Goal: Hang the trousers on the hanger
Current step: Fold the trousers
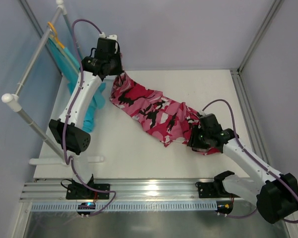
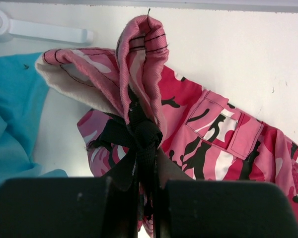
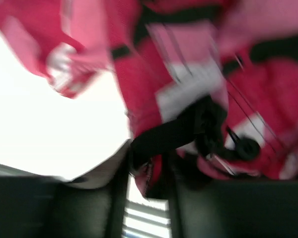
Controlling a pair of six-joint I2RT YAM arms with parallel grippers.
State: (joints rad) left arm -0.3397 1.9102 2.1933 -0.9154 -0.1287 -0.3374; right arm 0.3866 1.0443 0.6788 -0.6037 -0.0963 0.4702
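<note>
My left gripper (image 1: 113,73) is clamped on the trousers (image 1: 149,109) at far left, and my right gripper (image 1: 195,141) is opening at their near-right end. The long axis runs diagonally between them. The left gripper is nearer the rack (image 1: 36,51). I cannot see the hanger.

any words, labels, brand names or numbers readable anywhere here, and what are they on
None can be read.
The trousers show only camouflage patches, with no tag or print in view.
The teal garment is plain.
The left arm and right arm show no legible marking.
The right wrist view is too blurred to tell.
</note>
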